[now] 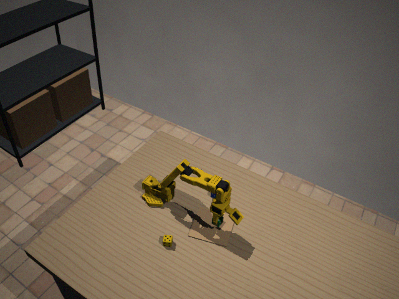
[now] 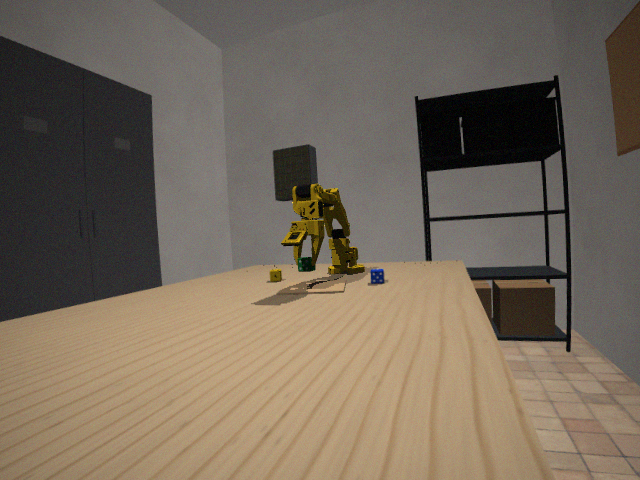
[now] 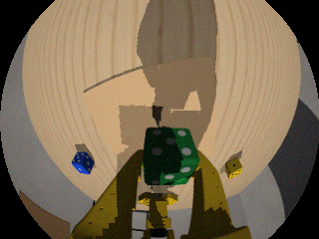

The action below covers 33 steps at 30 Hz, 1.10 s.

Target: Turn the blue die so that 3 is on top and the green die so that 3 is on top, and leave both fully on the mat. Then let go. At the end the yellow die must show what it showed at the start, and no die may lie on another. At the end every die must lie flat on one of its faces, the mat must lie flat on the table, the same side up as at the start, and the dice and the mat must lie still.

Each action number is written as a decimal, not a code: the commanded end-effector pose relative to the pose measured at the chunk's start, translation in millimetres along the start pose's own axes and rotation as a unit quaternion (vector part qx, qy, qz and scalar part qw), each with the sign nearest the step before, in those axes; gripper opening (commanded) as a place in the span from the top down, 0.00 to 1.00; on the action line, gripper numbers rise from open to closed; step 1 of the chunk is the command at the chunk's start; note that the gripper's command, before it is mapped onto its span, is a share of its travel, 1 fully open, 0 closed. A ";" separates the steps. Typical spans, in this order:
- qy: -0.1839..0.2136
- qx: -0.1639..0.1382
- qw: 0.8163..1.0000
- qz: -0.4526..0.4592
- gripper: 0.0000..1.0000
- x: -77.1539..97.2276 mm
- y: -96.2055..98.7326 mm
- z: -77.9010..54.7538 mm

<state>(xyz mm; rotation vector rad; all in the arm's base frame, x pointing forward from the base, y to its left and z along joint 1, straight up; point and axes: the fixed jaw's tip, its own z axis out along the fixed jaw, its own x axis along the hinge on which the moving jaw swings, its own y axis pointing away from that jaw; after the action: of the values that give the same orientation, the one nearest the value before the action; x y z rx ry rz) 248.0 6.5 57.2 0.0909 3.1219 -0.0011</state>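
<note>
The yellow arm (image 1: 201, 177) (image 2: 338, 211) is reaching over the desk (image 1: 290, 257) (image 2: 310, 387) (image 3: 60, 60), and its end effector (image 1: 219, 222) (image 2: 306, 264) (image 3: 169, 156) is pointing downward. The end effector is standing only a little open, and between its fingers it is holding the green die (image 1: 221, 221) (image 2: 306, 264) (image 3: 169, 155). This die is hanging in the air above the mat (image 1: 197, 230) (image 2: 330, 289) (image 3: 105, 100), not touching it. Which number it is carrying on its upper side, I cannot tell.

The mat is lying flat on the desk, and the shadow of the arm is falling across it. In the exterior view, the blue die (image 1: 212, 195) (image 2: 377, 276) (image 3: 83, 163) is resting on the desk to the right of the mat, apart from it; in the top view the arm is partly hiding it. The yellow die (image 1: 167, 240) (image 2: 275, 275) (image 3: 233, 168) is also resting on the desk, outside the mat, and in the top view it is lying to the left, showing five dots on top. A dark shelf rack (image 1: 99, 77) (image 2: 566, 232) is standing beyond the desk, bearing brown boxes (image 1: 73, 96) (image 2: 524, 307) on its lowest board.
</note>
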 end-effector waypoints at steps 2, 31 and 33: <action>-0.028 -0.003 0.999 -0.014 1.00 -6.8 8.9 -10.0; -0.031 -0.003 0.999 -0.009 1.00 -7.5 8.9 -11.0; -0.031 -0.003 0.999 -0.009 1.00 -7.5 8.9 -11.0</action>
<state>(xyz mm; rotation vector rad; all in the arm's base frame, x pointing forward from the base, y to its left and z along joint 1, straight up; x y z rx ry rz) 251.1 13.0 57.1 0.0636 3.1121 0.0002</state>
